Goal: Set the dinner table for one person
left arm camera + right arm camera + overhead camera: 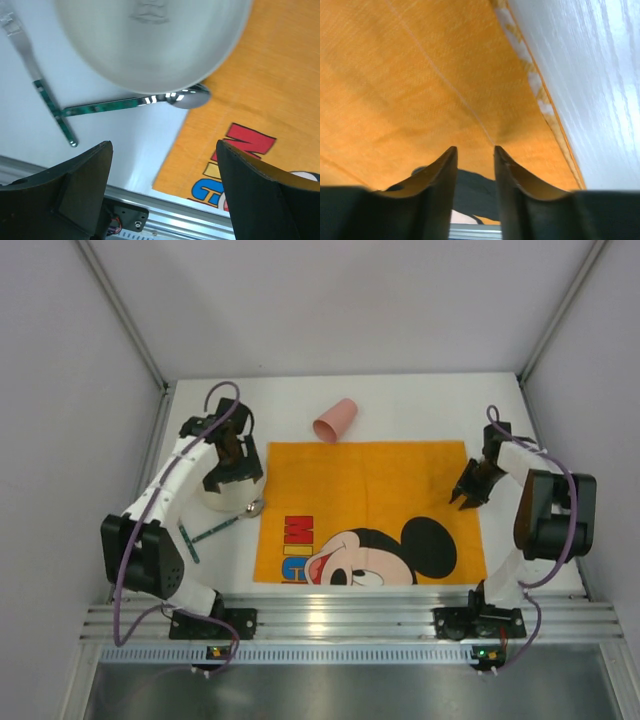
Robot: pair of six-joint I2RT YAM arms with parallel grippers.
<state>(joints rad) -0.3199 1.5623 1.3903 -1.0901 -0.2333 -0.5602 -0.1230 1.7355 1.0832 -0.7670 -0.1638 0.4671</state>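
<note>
The table (420,405) fills the middle of the top view, long axis left to right, a rail (350,615) along its bottom edge; bare white lies at upper right. An orange cloth (370,490) covers the centre; a pink cup (336,420) lies just above it. Left fingers (85,185) gape wide beside a bowl (150,45); right fingers (437,190) stand narrowly parted over the cloth's right edge.

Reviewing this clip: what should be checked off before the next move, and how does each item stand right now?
1. Left tool open: ok.
2. White round bowl outside the left tool: ok.
3. Green-handled metal spoon clear of the bowl: not ok, the rim overlaps it.
4. Orange Mickey Mouse cloth spread on the white matte tabletop: ok.
5. Pink plastic cup upright: not ok, it lies on its side.
6. Right tool gripping the cloth: not ok, its fingers are parted.
</note>
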